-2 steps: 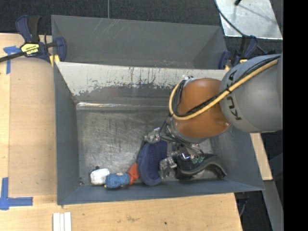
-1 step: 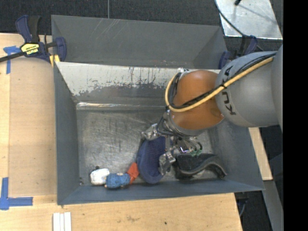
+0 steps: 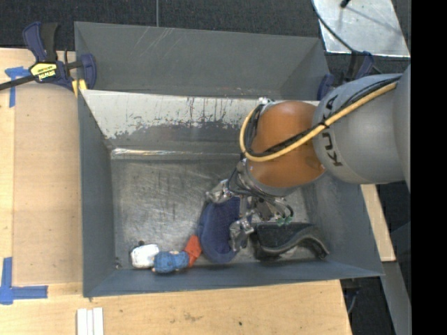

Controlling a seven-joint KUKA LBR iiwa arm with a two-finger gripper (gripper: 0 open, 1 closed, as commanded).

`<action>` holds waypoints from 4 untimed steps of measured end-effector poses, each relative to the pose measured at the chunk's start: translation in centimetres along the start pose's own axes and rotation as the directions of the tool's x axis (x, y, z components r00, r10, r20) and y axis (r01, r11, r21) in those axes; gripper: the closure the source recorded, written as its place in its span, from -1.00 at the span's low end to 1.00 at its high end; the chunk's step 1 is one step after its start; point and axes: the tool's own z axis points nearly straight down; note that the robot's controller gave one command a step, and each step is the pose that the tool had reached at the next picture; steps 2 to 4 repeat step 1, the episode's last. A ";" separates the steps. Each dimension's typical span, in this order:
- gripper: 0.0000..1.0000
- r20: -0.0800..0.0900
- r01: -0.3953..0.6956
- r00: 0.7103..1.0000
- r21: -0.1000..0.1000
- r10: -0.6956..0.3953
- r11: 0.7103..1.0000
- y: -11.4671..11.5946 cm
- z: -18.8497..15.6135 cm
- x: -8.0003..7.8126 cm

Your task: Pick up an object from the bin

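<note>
The gripper (image 3: 241,234) is low in the bin (image 3: 94,187), close to the front wall and a little right of its middle. It stands at the right edge of a dark blue soft thing (image 3: 218,230), with a black curved thing (image 3: 290,244) just beside it on the other side. I cannot tell if the gripper is open or closed, or if it has anything in hold, because the orange wrist cover hides much of it.

The blue thing lies by the front wall. Its long axis seems to run from the back wall toward the front wall, slightly tilted, and its broader round end points to the front wall.

To do this step well, I think the grasp should go across the short width of the blue thing, not along its length. It should also keep off the black thing, so that only one thing is lifted. An orange piece (image 3: 193,246) touches the blue thing on its left and may be dragged along.
</note>
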 end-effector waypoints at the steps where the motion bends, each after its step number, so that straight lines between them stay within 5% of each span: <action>1: 1.00 0.016 0.594 0.804 0.021 -0.595 0.804 -0.1 -14.5 -1.7; 4: 1.00 0.016 0.594 0.804 0.021 -0.595 0.804 -0.1 -14.5 -1.7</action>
